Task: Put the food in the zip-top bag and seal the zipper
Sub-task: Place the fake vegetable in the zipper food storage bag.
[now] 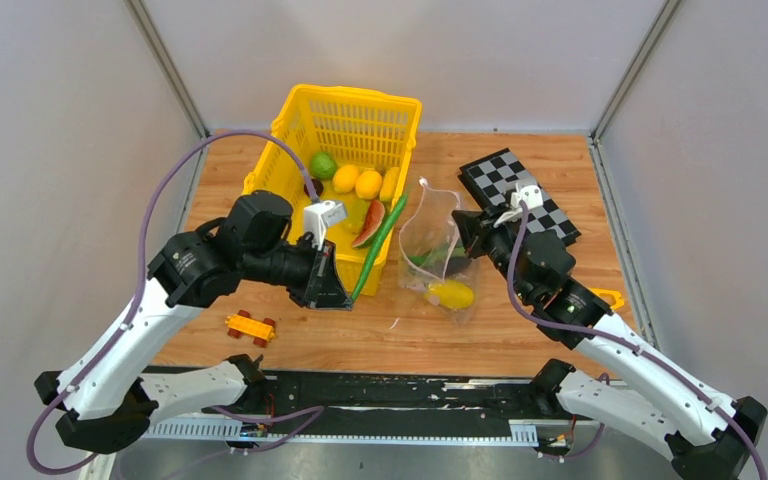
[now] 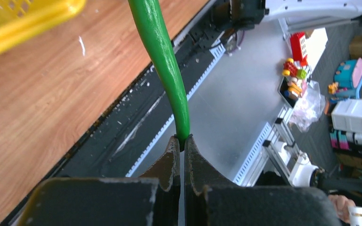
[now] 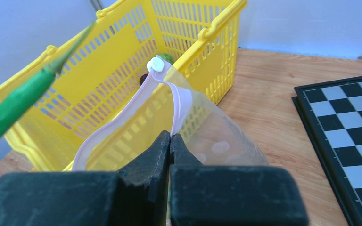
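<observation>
My left gripper (image 1: 345,297) is shut on one end of a long green pod (image 1: 380,244), held in the air in front of the yellow basket (image 1: 298,110); the left wrist view shows the pod (image 2: 166,61) pinched at my fingertips (image 2: 183,140). My right gripper (image 3: 170,136) is shut on the pink zipper strip (image 3: 178,101) of the clear zip-top bag (image 1: 438,225), holding its mouth open and raised. The bag holds a yellow fruit (image 1: 451,293) and dark and green pieces. A green ball, yellow fruits and a watermelon slice (image 1: 368,224) lie in the basket.
A chequerboard (image 1: 520,192) lies at the back right, behind my right gripper. An orange toy car (image 1: 250,327) sits on the wood near the front left. Grey walls close in the table on three sides.
</observation>
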`<control>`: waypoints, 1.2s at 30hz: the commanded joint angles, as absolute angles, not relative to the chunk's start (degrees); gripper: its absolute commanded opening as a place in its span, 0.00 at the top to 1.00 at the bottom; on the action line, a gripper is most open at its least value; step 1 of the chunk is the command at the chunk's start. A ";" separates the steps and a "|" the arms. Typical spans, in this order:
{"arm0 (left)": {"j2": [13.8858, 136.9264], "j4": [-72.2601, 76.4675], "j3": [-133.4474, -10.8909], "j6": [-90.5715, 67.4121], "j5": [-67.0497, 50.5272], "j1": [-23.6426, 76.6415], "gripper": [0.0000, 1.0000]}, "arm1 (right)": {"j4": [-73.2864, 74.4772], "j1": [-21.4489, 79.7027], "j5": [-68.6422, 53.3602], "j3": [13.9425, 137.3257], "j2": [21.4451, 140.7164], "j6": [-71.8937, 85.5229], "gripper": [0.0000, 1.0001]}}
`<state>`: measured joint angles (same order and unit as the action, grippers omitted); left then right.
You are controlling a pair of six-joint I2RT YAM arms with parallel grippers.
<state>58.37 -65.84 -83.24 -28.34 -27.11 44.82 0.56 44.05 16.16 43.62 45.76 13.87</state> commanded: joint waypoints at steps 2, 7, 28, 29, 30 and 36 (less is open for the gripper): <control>57.92 -66.35 -81.55 -32.65 -27.32 48.94 1.00 | -1.66 43.82 19.85 46.58 45.75 9.16 1.00; 57.67 -66.31 -79.72 -34.12 -27.94 51.06 1.00 | -2.13 43.64 21.19 46.58 45.71 6.71 1.00; 77.79 -75.92 -94.77 -26.02 -24.28 52.62 1.00 | -5.62 44.47 1.81 42.72 42.07 -4.16 1.00; 78.49 -76.66 -95.35 -25.82 -23.92 52.64 1.00 | -5.58 44.66 1.15 42.50 41.76 -4.88 1.00; 79.26 -77.52 -96.03 -25.43 -23.46 52.65 1.00 | -5.36 44.79 0.96 42.46 41.61 -5.63 1.00; 83.20 -78.64 -100.09 -24.47 -22.04 52.65 1.00 | -2.46 46.08 -5.39 43.31 42.20 -8.35 1.00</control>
<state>81.80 -77.38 -96.14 -26.59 -23.11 52.42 -2.15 45.15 -0.14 42.26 42.52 -5.13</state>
